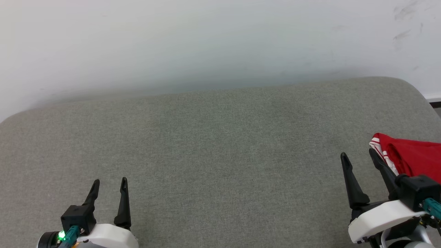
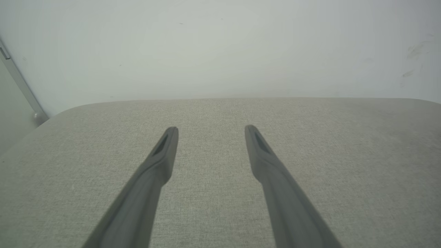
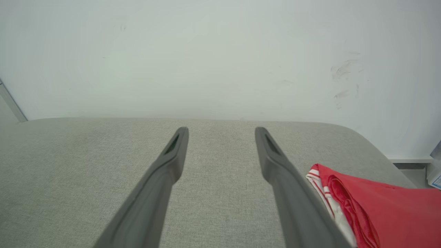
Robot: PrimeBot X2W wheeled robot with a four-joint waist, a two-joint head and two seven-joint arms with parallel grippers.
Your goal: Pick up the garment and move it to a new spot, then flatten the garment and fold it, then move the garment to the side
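– White wall (image 1: 206, 41) behind, grey cushion (image 1: 220, 144) right across the front. Where's the garment?

– Far right on the cushion, near its edge. The garment (image 1: 413, 155) is red and folded, striped trim facing inward. Part of it runs out of the head view, so I can't tell whether any of it overhangs.

– And the arms?

– The right gripper (image 1: 357, 153) stands spread wide with nothing in it, its outer finger just beside the trim. The left gripper (image 1: 110, 180) is equally wide and empty, well apart from the cloth.

– What could go wrong?

– A sideways nudge from that right finger could push the cloth over the edge. Closing on the trim alone would probably catch one layer, so the rest drags or twists on the lift. It looks like slippery fabric, which may slide out of thin fingers. The left arm also has a long reach across.
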